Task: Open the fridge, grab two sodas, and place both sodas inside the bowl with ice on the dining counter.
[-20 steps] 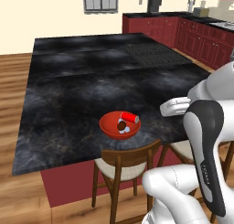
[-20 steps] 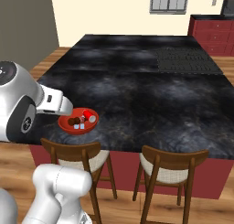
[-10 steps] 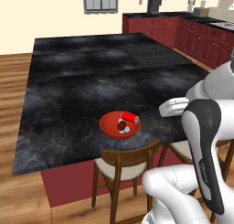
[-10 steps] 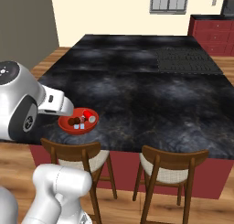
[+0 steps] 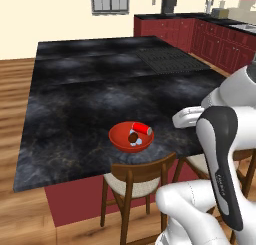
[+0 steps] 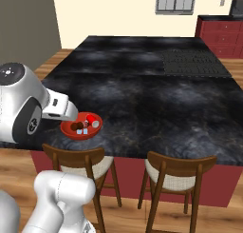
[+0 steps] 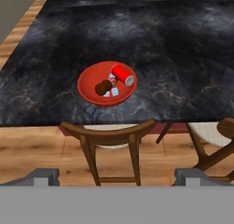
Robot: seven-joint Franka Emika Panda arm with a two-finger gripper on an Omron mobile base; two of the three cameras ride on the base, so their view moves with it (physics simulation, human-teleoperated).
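Bowl with ice (image 7: 106, 83): shallow red bowl on the dining counter (image 5: 100, 89), close to the near edge, ahead of the chairs.
Red can (image 7: 122, 75): lying on its side inside the bowl, at the rim side toward the counter's middle.
Brown bottle (image 7: 103, 87): lying in the bowl just beside the can, among white ice cubes (image 7: 114, 92).
Gripper (image 7: 117, 176): fingers spread wide, nothing between them; drawn back off the counter, over the wooden floor, well apart from the bowl.
Bowl relative to hand: ahead of the fingertips in the hand view, a little toward the left finger (image 7: 45, 175), beyond a chair back.
Wooden chair (image 7: 112, 143): tucked at the counter edge directly between hand and bowl.
Second chair (image 6: 178, 175): next along the same edge.
Cooktop (image 5: 172, 61): inset at the far side of the counter, well apart from the bowl.
Open room: bare black stone all round the bowl; bare floor beside the counter.
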